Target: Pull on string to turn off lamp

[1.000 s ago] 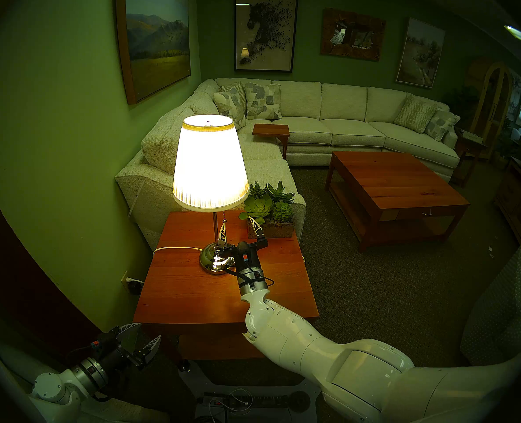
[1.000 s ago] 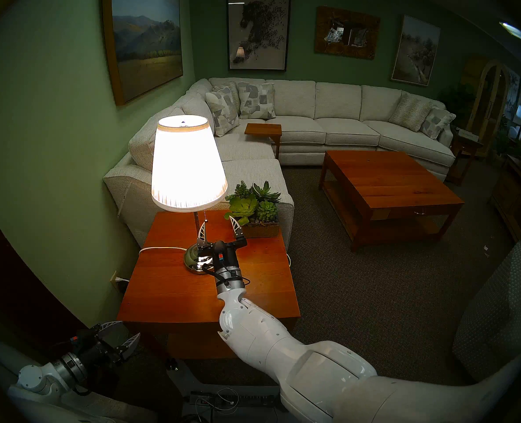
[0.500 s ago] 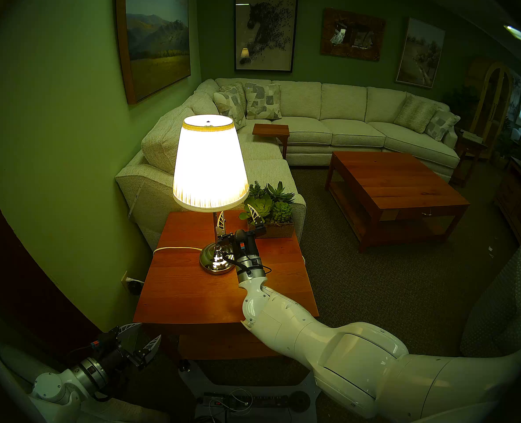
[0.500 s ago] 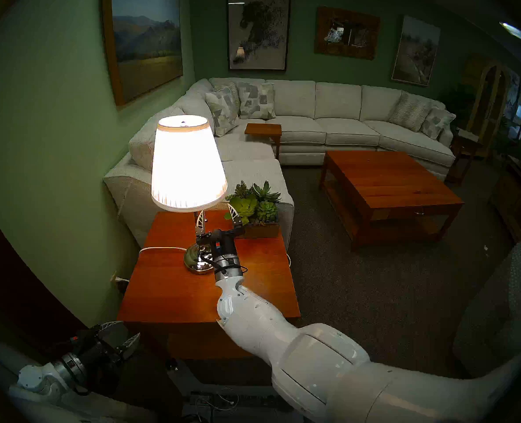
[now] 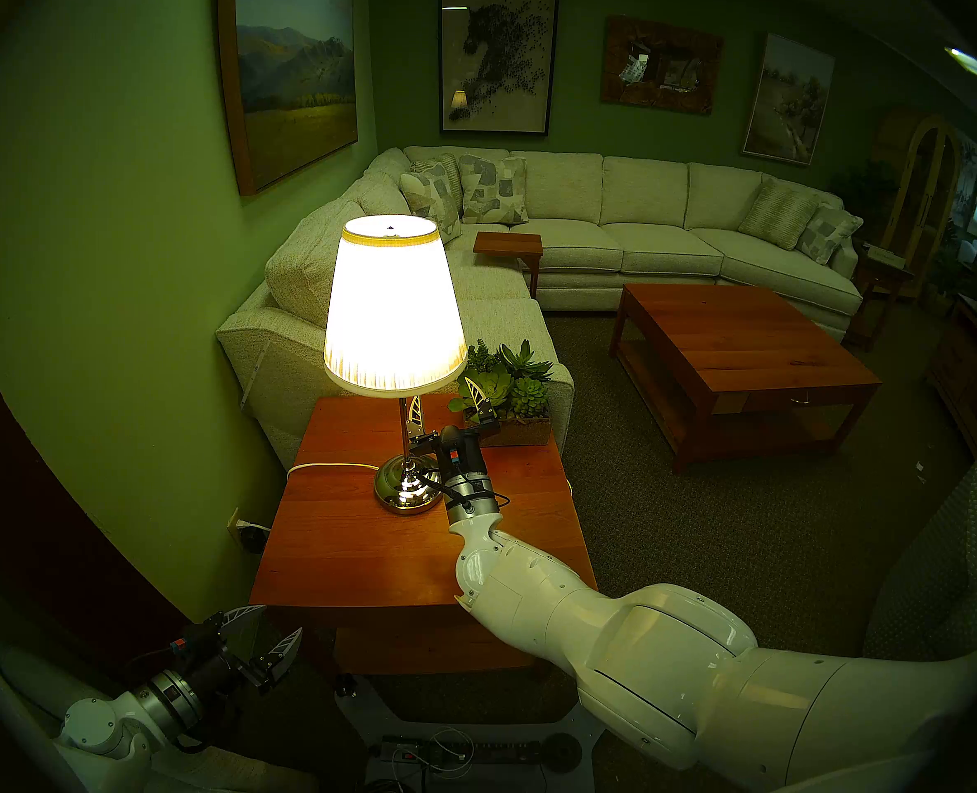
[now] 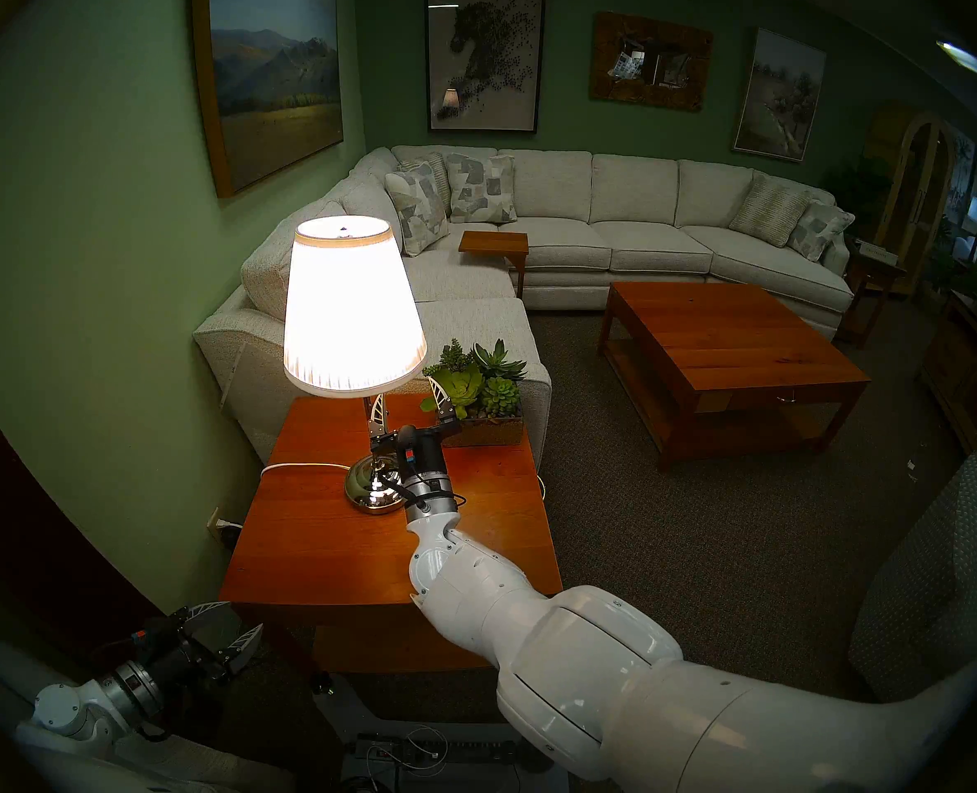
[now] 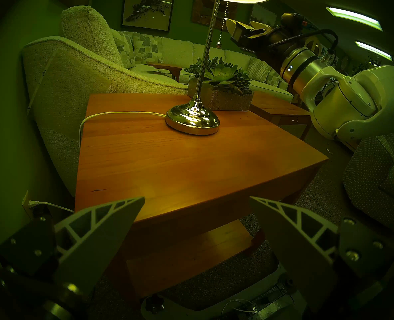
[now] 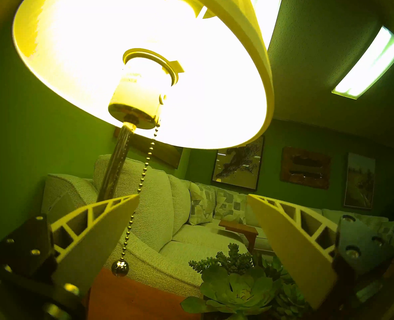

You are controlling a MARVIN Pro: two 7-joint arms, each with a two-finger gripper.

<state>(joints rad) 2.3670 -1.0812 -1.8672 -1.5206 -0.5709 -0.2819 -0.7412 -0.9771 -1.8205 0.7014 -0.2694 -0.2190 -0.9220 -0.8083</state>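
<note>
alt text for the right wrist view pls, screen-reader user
Seen from below, the right claw is open, and the lit lamp's pull chain hangs between its fingers, close by one of them, ending in a small knob. Behind are a sofa and a succulent planter.

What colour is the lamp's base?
Shiny chrome silver; the lamp base shows best in the left wrist view.
</note>
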